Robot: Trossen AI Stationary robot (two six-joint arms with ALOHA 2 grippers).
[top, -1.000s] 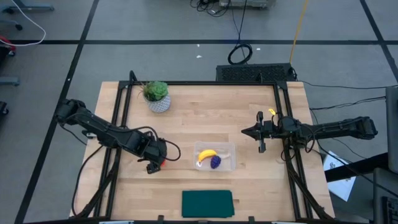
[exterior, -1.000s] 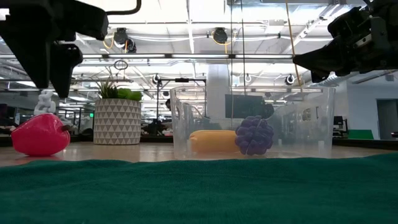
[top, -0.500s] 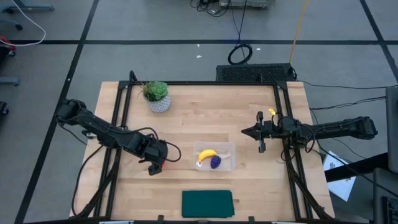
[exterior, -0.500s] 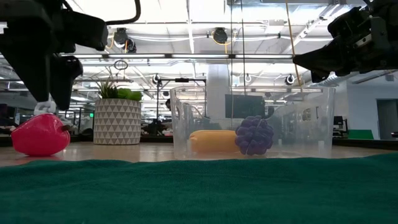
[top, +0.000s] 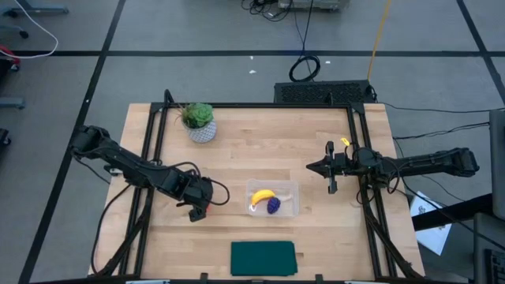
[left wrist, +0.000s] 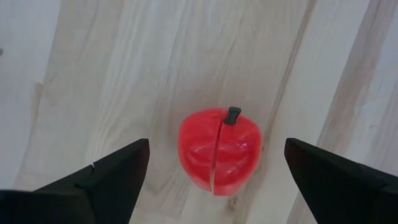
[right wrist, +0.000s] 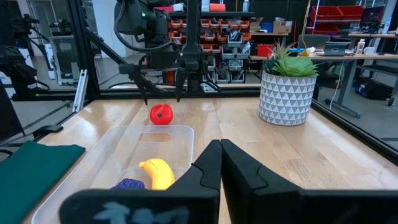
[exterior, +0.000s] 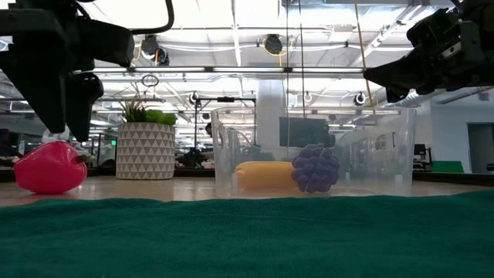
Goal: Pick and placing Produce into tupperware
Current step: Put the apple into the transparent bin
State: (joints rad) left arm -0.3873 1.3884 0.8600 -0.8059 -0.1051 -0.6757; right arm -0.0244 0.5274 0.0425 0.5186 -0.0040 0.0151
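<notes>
The red round fruit (left wrist: 219,148) rests on its side on the wooden table, left of the tupperware (top: 292,207). My left gripper (left wrist: 216,149) hangs open just above it, pointing steeply down, one finger on either side and touching nothing. In the low view the fingers (exterior: 65,100) end just over the fruit (exterior: 50,168). The clear tupperware holds the yellow banana (top: 262,196) and the purple grape bunch (top: 274,205). My right gripper (top: 312,167) waits shut and level over the table's right part.
A potted plant (top: 199,121) in a white patterned pot stands at the far left. A dark green mat (top: 263,258) lies at the near edge. Black frame rails (top: 150,150) run along the table's left and right sides. Bare wood lies between plant and tupperware.
My left gripper has come down toward the red fruit, still open. The fruit, the tupperware and its contents have stayed where they were.
</notes>
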